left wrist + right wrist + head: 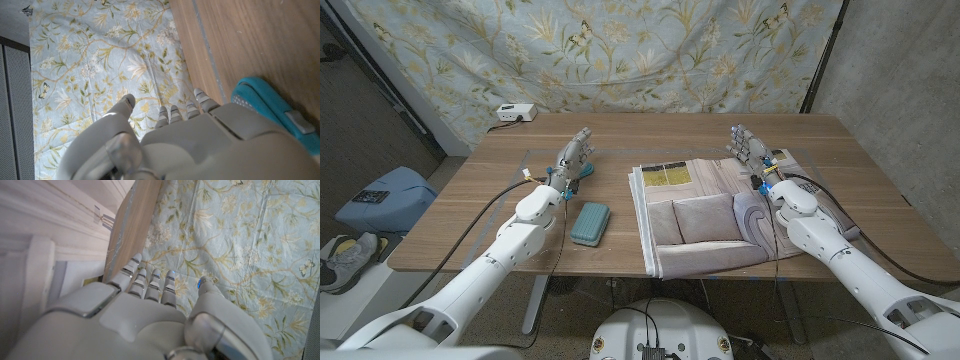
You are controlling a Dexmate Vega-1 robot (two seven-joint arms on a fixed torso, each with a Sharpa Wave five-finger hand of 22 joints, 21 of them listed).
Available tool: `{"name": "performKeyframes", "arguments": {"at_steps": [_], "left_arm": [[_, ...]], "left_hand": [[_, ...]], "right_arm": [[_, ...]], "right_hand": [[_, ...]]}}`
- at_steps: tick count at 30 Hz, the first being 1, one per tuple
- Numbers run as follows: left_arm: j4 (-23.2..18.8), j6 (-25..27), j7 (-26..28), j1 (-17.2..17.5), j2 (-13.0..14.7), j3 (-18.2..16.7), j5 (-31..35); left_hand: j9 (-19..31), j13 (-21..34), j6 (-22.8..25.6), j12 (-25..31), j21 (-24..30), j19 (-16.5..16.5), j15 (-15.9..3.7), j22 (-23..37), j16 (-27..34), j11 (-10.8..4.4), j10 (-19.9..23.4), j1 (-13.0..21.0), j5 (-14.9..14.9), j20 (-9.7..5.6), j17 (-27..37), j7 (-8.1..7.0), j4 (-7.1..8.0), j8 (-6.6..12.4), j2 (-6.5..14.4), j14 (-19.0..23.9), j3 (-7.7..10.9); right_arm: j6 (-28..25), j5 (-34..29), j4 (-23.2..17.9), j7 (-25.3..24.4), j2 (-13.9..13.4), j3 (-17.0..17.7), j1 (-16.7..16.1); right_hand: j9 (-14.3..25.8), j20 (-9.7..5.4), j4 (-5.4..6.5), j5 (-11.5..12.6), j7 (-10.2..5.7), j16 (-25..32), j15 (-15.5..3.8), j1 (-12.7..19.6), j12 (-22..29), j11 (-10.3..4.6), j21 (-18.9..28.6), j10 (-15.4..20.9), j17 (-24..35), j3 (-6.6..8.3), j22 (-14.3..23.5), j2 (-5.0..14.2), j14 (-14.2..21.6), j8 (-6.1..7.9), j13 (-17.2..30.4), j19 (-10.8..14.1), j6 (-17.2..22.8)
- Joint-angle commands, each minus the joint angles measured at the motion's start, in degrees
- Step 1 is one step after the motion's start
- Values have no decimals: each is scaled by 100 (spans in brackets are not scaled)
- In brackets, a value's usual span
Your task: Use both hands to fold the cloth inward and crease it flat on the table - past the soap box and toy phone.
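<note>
Now: cloth folded on worktop, L hand & R hand both spread, holding nothing; teal soap box near L arm.

The cloth lies on the right half of the wooden surface, folded into a thick, roughly rectangular pad with several layered edges showing along its left side. It is pale grey and mauve with a printed picture of cushions and a sofa, and a small yellow-green patch near its far left corner. Its near edge reaches the front edge of the surface. The soap box is a teal, rounded rectangular case lying flat just left of the cloth, apart from it; another teal object beside the left hand shows a small grey clasp.
</note>
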Motion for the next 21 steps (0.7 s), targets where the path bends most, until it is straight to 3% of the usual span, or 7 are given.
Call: {"name": "performKeyframes", "arguments": {"at_steps": [1,14,21], "left_arm": [[-338,179,14,165,150,-28,-58],[-865,316,-104,438,443,-97,-158],[-1173,440,-63,567,612,-143,-163]], "left_hand": [[26,14,16,29,6,-7,44,16,7,32,-38,73,31,57,8,4,-36,21,-11,-53,16],[25,12,4,17,-15,-17,67,16,-3,6,-58,124,51,68,2,-1,-125,13,-29,-87,32],[24,11,-23,7,-23,-22,71,16,-3,30,-82,146,59,50,1,25,-163,3,-34,-92,37]], "right_arm": [[-101,-119,-185,-94,-105,-29,-15],[-267,-296,-584,-306,-283,-46,-106],[-266,-359,-592,-302,-285,-86,-81]], "right_hand": [[26,18,-18,29,-9,41,-10,50,35,-15,31,34,14,25,10,-20,23,26,30,20,38],[26,15,-41,25,-8,47,-14,48,33,-23,27,18,4,29,10,-25,7,23,30,-4,33],[26,18,-51,23,-9,51,-15,45,33,-4,29,12,-1,29,10,-30,3,23,29,-8,32]]}}
